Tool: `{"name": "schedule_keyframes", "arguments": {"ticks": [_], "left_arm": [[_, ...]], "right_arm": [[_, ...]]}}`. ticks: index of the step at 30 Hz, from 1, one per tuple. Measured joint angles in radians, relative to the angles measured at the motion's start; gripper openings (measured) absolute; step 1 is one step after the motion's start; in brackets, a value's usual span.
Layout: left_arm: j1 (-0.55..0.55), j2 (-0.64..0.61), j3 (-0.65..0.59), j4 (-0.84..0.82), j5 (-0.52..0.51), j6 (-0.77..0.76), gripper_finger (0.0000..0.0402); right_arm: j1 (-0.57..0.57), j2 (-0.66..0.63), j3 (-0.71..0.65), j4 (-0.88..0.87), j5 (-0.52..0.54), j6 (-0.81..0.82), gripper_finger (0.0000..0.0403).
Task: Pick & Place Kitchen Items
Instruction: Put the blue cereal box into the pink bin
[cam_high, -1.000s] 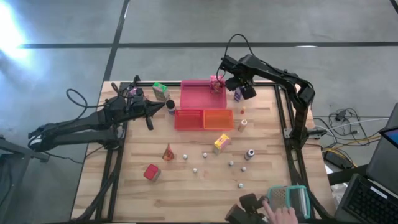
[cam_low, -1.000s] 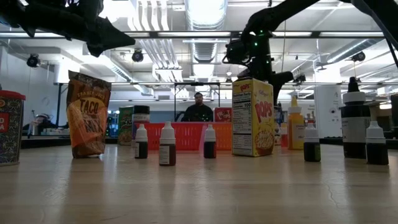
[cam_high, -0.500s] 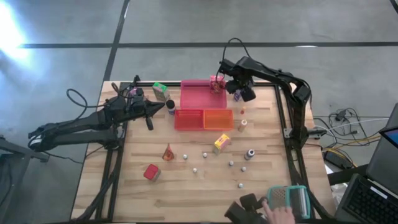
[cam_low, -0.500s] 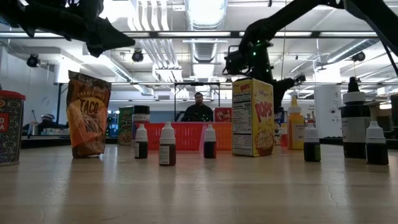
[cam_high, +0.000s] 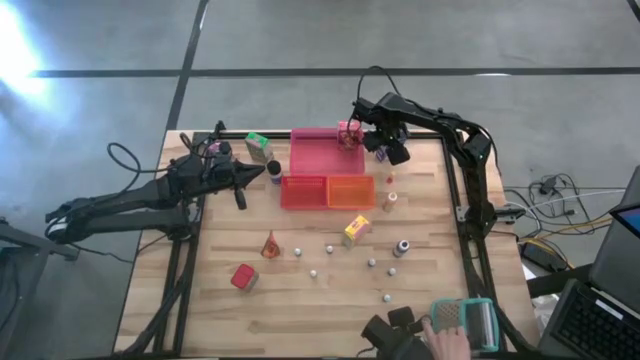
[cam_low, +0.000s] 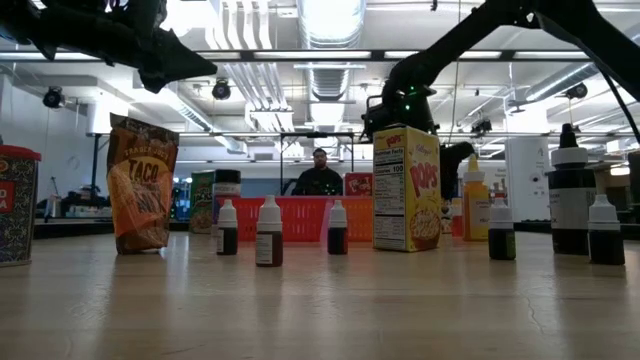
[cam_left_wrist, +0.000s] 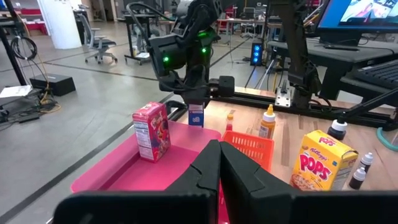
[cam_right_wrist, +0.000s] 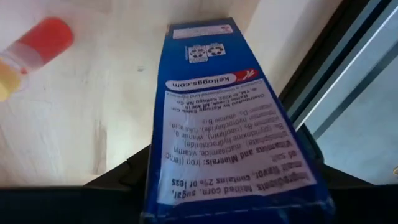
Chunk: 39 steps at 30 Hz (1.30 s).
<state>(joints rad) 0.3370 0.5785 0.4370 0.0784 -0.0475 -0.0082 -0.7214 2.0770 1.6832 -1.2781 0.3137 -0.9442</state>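
A blue carton (cam_right_wrist: 230, 106) stands upright on the table by the pink tray's (cam_high: 315, 160) far right corner. It also shows under the right arm in the left wrist view (cam_left_wrist: 196, 117). My right gripper (cam_left_wrist: 195, 104) points steeply down over it, open, with one finger on either side of the carton's top. A pink carton (cam_high: 347, 133) stands in the tray's far right corner. My left gripper (cam_high: 264, 171) hangs level above the table's left part, shut and holding nothing. My right gripper comes at the blue carton's upper end (cam_right_wrist: 186, 162) from above. A dark finger (cam_right_wrist: 118, 175) stands along each long side of the carton. I cannot tell whether they touch it. The carton stands on the table.
A red tray (cam_high: 303, 191) and an orange tray (cam_high: 351, 190) lie near the pink one. A yellow carton (cam_high: 356, 229), an orange bag (cam_high: 270, 244), a red carton (cam_high: 243, 276), a green carton (cam_high: 258, 142) and small bottles (cam_high: 402, 247) are scattered about. A person's hand (cam_high: 452, 342) holds a teal mesh thing (cam_high: 466, 320).
My right gripper has come down toward the blue carton and shifted slightly toward the pink tray. The carton has stayed in place.
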Motion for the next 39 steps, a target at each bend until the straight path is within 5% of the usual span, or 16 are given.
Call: {"name": "schedule_keyframes", "arguments": {"ticks": [17,39], "left_arm": [[0.000,0.000,0.000,-0.001,-0.001,0.000,0.0010],[0.000,0.000,0.000,-0.001,-0.004,-0.008,0.0010]], "right_arm": [[-0.001,-0.010,0.035,-0.091,-0.001,0.063,0.0113],[0.210,-0.114,0.423,-0.151,-0.055,0.236,0.0110]]}}
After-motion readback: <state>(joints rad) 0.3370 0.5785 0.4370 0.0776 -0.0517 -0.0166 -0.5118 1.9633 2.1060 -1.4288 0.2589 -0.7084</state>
